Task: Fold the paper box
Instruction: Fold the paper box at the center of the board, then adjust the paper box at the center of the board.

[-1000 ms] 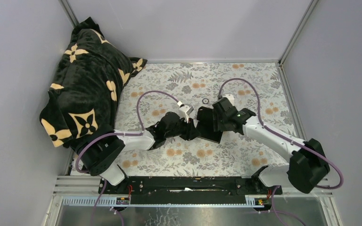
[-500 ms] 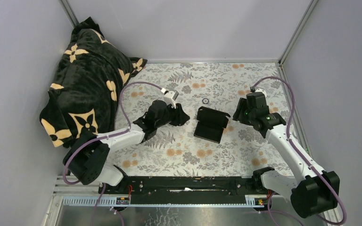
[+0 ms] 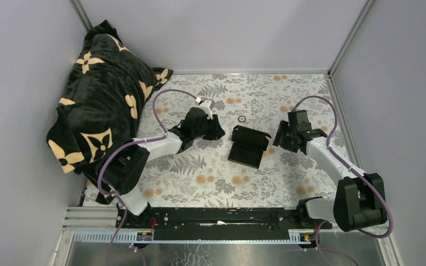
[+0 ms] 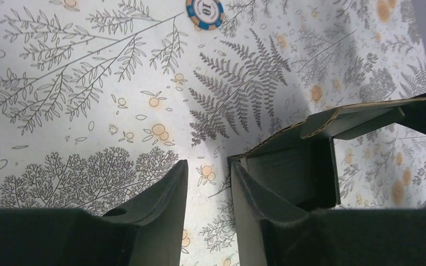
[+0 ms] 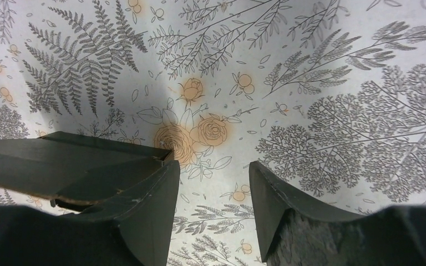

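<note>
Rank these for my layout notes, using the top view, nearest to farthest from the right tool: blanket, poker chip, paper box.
From the right tool:
1. paper box, just to its left.
2. poker chip, beyond the box, toward the back.
3. blanket, heaped in the far left corner.
</note>
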Robot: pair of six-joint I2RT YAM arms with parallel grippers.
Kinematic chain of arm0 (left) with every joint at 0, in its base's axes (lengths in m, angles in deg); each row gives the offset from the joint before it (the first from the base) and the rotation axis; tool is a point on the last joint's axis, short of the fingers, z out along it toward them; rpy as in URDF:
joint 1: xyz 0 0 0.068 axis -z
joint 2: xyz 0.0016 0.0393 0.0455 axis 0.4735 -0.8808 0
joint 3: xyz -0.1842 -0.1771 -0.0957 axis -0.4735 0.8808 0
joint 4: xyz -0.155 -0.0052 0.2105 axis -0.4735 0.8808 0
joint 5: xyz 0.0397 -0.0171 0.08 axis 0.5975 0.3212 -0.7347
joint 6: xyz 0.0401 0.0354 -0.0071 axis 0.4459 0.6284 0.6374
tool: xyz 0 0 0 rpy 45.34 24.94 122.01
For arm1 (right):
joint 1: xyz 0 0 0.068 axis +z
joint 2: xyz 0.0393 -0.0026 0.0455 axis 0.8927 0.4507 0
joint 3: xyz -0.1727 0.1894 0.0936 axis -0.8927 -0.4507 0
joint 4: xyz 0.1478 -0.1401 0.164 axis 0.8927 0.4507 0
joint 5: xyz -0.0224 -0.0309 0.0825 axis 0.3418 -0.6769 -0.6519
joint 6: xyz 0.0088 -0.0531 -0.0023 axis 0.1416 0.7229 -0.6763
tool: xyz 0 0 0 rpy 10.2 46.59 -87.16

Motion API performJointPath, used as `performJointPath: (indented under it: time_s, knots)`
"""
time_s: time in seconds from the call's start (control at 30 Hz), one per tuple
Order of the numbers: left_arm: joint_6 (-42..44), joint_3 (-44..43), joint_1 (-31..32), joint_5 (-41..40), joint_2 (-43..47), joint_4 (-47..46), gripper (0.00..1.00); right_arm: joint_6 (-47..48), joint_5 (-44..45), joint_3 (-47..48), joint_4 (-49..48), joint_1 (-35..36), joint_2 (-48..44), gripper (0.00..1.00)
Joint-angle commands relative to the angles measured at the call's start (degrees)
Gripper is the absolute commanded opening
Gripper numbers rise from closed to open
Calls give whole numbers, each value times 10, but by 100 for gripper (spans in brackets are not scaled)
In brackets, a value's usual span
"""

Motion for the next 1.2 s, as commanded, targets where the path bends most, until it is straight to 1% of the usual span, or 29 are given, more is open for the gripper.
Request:
performJointPath:
  time_s: [0.0, 0.13, 0.23, 0.47, 0.57, 0.67, 0.77, 0.83, 0.9, 1.07, 1.17]
  knots:
    - [-5, -8, -6, -6, -3, 9, 41, 22, -41, 14, -21, -3, 34, 56]
    - [-9, -3, -13, -7, -12, 10, 41, 28, -96, 10, -44, -1, 62, 54]
    - [-14, 2, -19, -20, -15, 16, 40, 35, -119, 18, -52, 9, 80, 54]
    - [-38, 49, -25, -50, 19, 24, 40, 58, -156, 50, -64, 83, 110, 53]
    - [-40, 64, -25, -55, 33, 30, 40, 58, -142, 64, -60, 107, 119, 53]
    - [-42, 76, -25, -58, 45, 38, 40, 66, -147, 65, -67, 107, 112, 55]
    - [-42, 88, -25, -68, 55, 44, 40, 68, -95, 71, -47, 103, 100, 55]
    - [-42, 90, -26, -73, 53, 53, 40, 62, -70, 72, -42, 89, 88, 56]
    - [-40, 87, -25, -74, 50, 60, 40, 54, -72, 77, -43, 65, 80, 56]
    - [-35, 72, -25, -74, 42, 83, 40, 58, -66, 129, -25, 27, 99, 57]
    - [-26, 53, -26, -77, 35, 112, 40, 59, -56, 152, -29, 19, 112, 57]
